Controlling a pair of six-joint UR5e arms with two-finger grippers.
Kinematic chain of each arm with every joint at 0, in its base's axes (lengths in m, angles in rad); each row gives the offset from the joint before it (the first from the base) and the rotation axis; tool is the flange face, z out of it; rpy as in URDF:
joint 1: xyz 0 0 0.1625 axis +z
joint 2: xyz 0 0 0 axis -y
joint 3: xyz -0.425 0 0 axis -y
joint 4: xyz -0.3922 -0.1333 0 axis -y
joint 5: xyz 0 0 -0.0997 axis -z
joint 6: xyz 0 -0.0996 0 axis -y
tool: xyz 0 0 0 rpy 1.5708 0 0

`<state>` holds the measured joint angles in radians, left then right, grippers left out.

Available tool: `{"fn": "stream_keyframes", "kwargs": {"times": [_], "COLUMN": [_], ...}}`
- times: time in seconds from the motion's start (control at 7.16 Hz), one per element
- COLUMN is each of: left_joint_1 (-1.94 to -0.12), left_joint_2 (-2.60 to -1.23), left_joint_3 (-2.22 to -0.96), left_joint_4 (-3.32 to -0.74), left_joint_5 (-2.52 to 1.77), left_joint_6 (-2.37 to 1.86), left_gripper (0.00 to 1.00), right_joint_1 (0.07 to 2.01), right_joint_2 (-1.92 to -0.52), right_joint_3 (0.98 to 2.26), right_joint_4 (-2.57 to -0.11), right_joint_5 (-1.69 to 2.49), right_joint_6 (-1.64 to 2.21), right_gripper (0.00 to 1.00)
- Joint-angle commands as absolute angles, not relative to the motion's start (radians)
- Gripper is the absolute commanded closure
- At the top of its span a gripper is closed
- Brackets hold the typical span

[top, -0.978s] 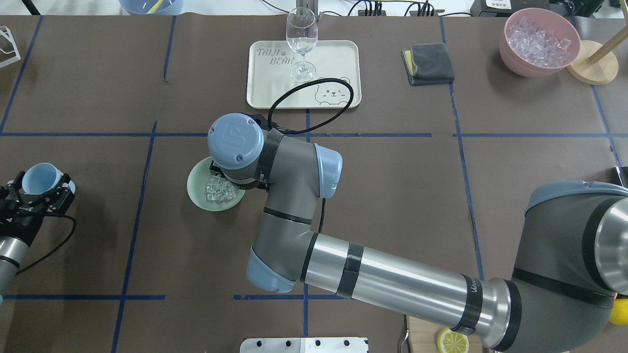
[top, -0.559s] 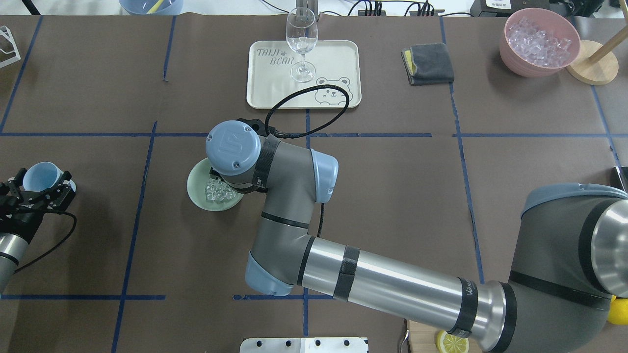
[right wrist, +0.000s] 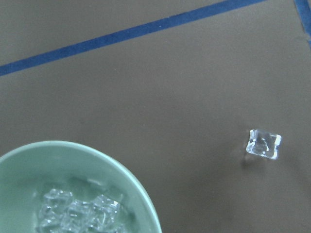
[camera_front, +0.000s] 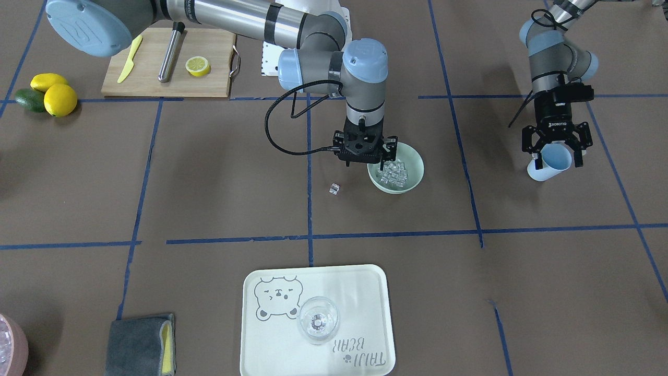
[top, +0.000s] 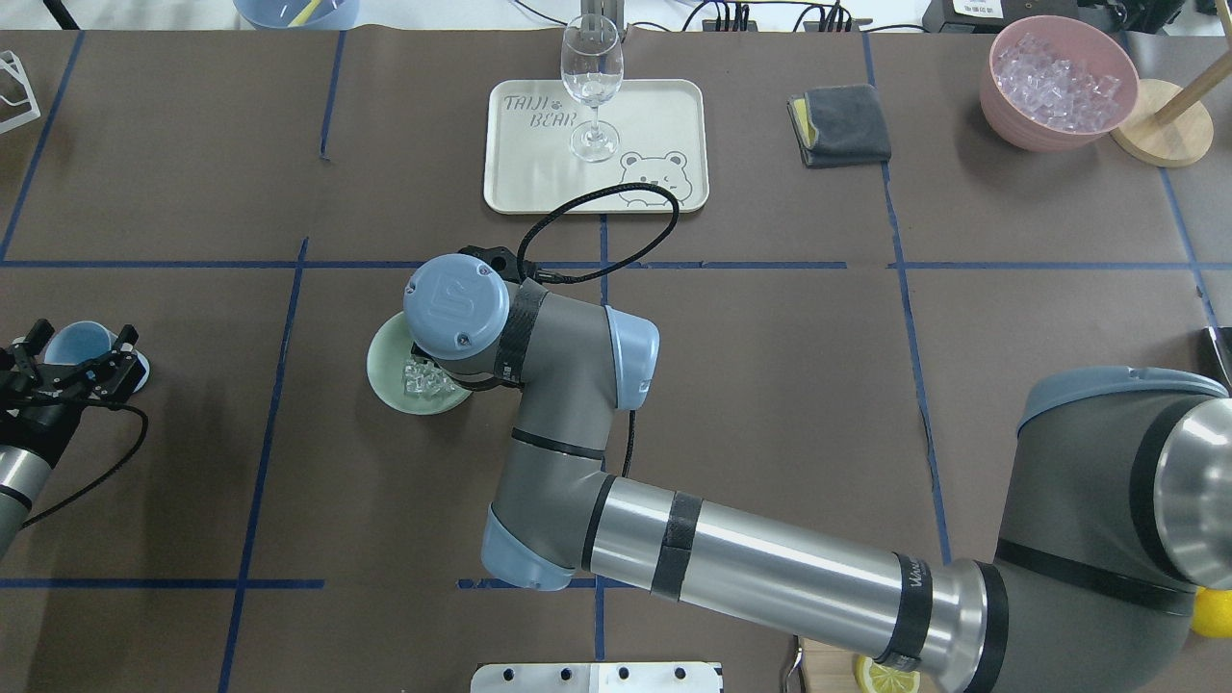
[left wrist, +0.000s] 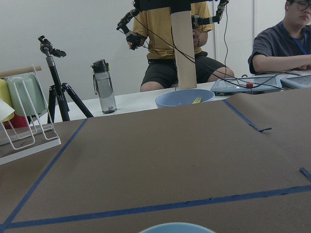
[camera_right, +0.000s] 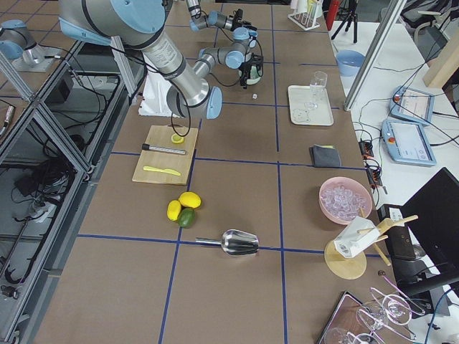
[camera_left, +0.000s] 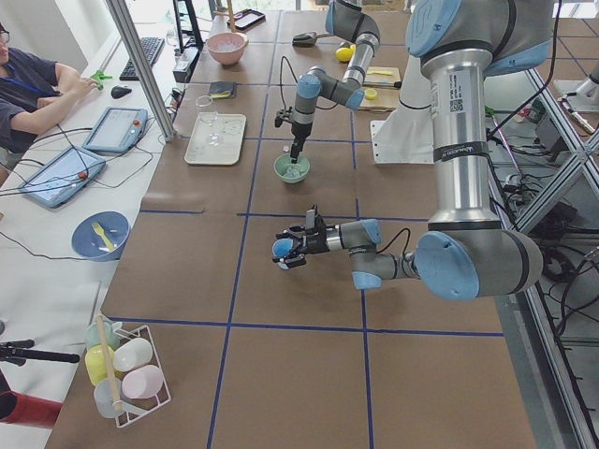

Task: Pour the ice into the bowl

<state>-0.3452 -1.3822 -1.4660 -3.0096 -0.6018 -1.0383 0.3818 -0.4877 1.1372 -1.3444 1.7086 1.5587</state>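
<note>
The mint-green bowl (camera_front: 415, 156) sits left of the table's middle and holds a pile of ice (camera_front: 394, 174). It also shows in the overhead view (top: 385, 371) and the right wrist view (right wrist: 121, 179). One stray ice cube (camera_front: 334, 189) lies on the table beside the bowl, also in the right wrist view (right wrist: 263, 143). My right gripper (camera_front: 367, 158) is open, pointing down over the bowl's rim on the side nearest the stray cube. My left gripper (camera_front: 553, 151) is open around the light blue cup (camera_front: 545, 164), far off to the side; the cup's rim (left wrist: 177, 227) shows in the left wrist view.
A cream tray (top: 664, 106) with a wine glass (top: 591, 67) stands at the far side. A grey cloth (top: 842, 123) and a pink bowl of ice (top: 1059, 82) are at the far right. A cutting board (camera_front: 146, 78) with a lemon slice (camera_front: 198, 66) is near the robot's base.
My left gripper has moved up a little. My right arm has shifted slightly and covers more of the bowl.
</note>
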Motion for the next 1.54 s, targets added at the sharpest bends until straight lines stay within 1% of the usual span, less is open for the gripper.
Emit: {"fn": "stream_keyframes", "kwargs": {"times": [0.0,0.14,0.28,0.7,0.98,1.12,1.26,1.4], "left_joint_1": [-0.351,-0.362,-0.374,-0.42,-0.504,-0.585,-0.677,-0.793], "left_joint_2": [-1.382,-1.382,-1.382,-1.381,-1.381,-1.364,-1.355,-1.355], "left_joint_3": [-1.474,-1.476,-1.491,-1.538,-1.581,-1.612,-1.614,-1.614], "left_joint_4": [-3.01,-3.011,-3.011,-3.011,-3.011,-3.01,-3.004,-2.994], "left_joint_5": [-0.607,-0.62,-0.627,-0.673,-0.756,-0.869,-0.964,-1.086], "left_joint_6": [-1.032,-1.016,-1.009,-0.971,-0.875,-0.803,-0.722,-0.593], "left_gripper": [0.0,0.0,0.0,0.0,0.0,0.0,0.0,0.0], "right_joint_1": [0.364,0.361,0.359,0.357,0.365,0.376,0.388,0.405], "right_joint_2": [-0.488,-0.488,-0.488,-0.488,-0.486,-0.492,-0.497,-0.502], "right_joint_3": [1.137,1.137,1.137,1.146,1.204,1.239,1.27,1.311], "right_joint_4": [-1.335,-1.333,-1.333,-1.333,-1.335,-1.344,-1.348,-1.406], "right_joint_5": [1.677,1.677,1.677,1.677,1.684,1.698,1.719,1.736], "right_joint_6": [1.559,1.559,1.557,1.536,1.523,1.523,1.523,1.52], "right_gripper": [0.46,0.76,1.0,1.0,1.0,1.0,1.0,1.0]}}
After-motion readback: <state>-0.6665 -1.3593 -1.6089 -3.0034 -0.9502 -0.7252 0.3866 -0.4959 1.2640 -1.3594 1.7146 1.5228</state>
